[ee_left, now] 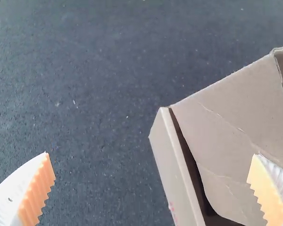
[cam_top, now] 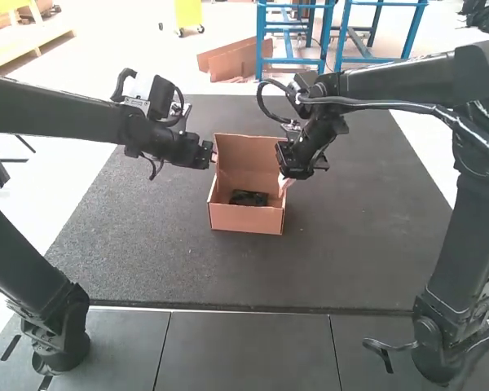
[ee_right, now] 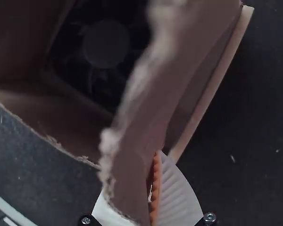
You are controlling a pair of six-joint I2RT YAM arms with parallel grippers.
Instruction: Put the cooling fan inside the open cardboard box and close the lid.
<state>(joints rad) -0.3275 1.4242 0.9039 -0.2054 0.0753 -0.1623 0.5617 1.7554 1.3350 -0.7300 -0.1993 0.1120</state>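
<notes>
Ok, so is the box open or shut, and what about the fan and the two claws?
cardboard box: open.
lid: standing up at the back, not closed.
cooling fan: lying inside the box.
left gripper: open, at the box's left rear corner.
right gripper: shut on the box's right side flap.

Item, my own body: left arm (cam_top: 57, 110) and right arm (cam_top: 407, 77), matte black tubular links on round black bases (cam_top: 57, 334). Black cable (cam_top: 265, 98) looped at my right wrist. White housing (cam_top: 156, 91) on my left wrist. My fingers (ee_left: 9, 205): white, ribbed, tapered. Their pads (ee_left: 35, 188): orange, saw-toothed. Two silver screws (ee_right: 208, 217) at the root of my right gripper (cam_top: 288, 177).
</notes>
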